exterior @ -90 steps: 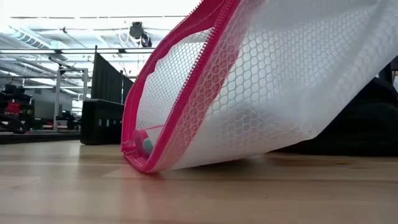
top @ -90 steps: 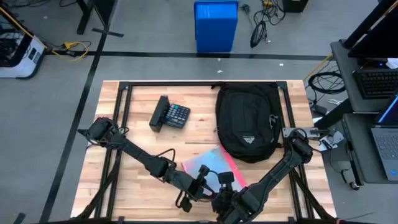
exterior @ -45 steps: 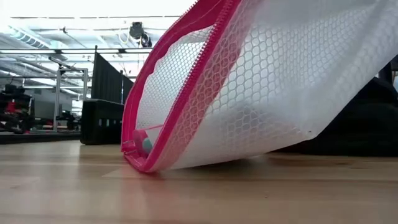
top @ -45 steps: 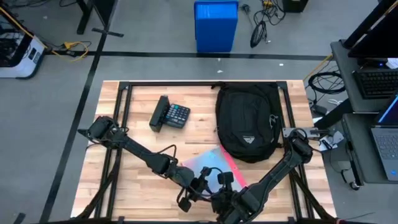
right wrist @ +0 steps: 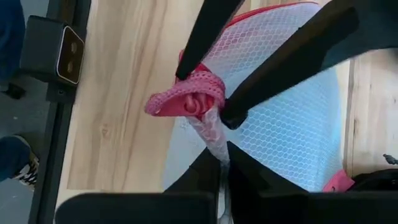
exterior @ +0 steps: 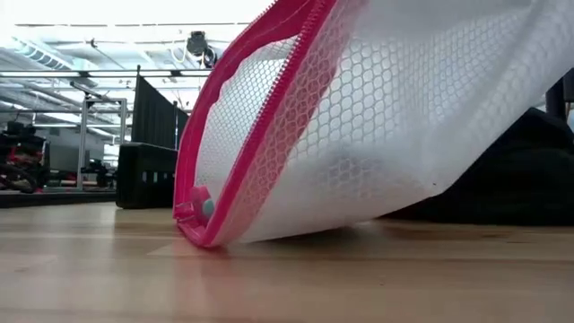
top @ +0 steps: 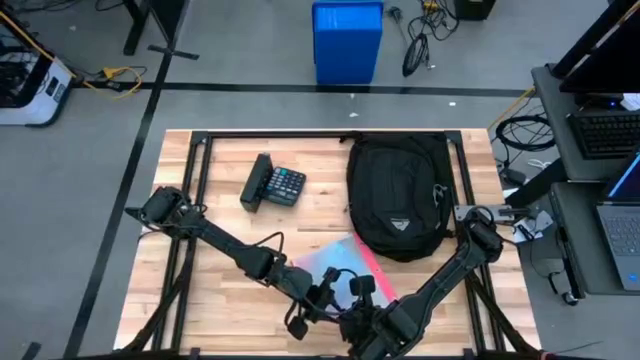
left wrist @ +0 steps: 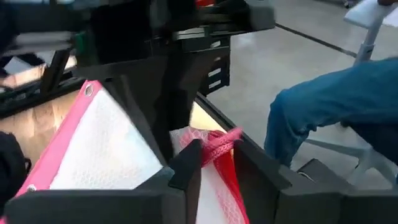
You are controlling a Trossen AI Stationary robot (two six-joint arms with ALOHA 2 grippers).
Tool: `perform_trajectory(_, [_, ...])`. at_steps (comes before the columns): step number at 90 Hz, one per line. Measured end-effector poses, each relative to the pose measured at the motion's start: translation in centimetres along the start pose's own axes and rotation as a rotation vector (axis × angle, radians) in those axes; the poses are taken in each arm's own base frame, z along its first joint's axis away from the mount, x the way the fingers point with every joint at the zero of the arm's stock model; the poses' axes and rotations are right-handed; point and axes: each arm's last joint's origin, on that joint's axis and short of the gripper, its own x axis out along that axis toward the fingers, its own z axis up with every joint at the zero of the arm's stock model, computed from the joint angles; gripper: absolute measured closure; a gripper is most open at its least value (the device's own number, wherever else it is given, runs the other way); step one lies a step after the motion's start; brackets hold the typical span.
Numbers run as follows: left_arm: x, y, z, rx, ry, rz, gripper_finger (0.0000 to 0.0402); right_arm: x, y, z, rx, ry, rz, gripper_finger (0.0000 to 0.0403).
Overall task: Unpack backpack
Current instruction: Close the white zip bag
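The backpack (top: 400, 197) lies flat on the tabletop (top: 220, 235) at about 2 o'clock from the tabletop's centre, logo end toward the robot, with a black calculator (top: 274, 184) well apart from it at 10 o'clock. A white mesh pouch with a pink zipper (top: 338, 262) is out of the backpack, at about 6 o'clock, just beside the backpack's near end.

Both grippers meet over the pouch's near corner. The left gripper (left wrist: 214, 163) is clenched on the bunched pink zipper edge, and the right gripper (right wrist: 222, 167) is pinched on the white mesh just below that bunch. In the low view the pouch (exterior: 377, 117) hangs tilted, one corner touching the wood while the rest is lifted, and a small teal and pink object (exterior: 202, 206) sits inside at the lowest corner.

The step in hand appears to be handling the removed pouch, either setting it down or working its zipper open; which one cannot be told. The next move calls for lowering the pouch to bare wood and letting go, without dragging it onto the backpack.

A person's leg in blue trousers (left wrist: 329, 106) shows beyond the table edge.
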Motion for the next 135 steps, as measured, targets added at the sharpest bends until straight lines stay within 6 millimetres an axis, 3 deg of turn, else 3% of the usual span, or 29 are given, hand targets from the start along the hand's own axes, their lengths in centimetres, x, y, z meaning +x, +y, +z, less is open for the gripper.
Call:
perform_trajectory(14, [0.1,-1.0,0.5,0.071,-0.041,-0.019,0.0394,0.0,0.0,0.0,0.002,0.0,-0.001,0.0403])
perform_trajectory(51, [-0.2,-2.8,1.4,0.034,-0.065,-0.051,0.0401,0.0,-0.2,-0.4,0.036,0.035,-0.023,0.0403])
perform_trajectory(72, [-0.2,-3.2,0.1,-0.105,0.089,0.085,0.0401,0.0,-0.3,-0.3,0.039,0.035,-0.023,0.0403])
perform_trajectory(100, [-0.3,-3.6,-0.5,-0.126,0.156,0.132,0.0401,0.0,-0.3,-0.3,0.063,0.033,-0.022,0.0402])
perform_trajectory(116, [-0.3,-3.6,-0.5,-0.125,0.158,0.135,0.0401,0.0,-0.2,-0.4,0.062,0.025,-0.031,0.0377])
perform_trajectory(135, [-0.3,-3.5,-0.5,-0.123,0.16,0.15,0.0401,-0.1,-0.1,-0.4,0.061,0.019,-0.036,0.0318])
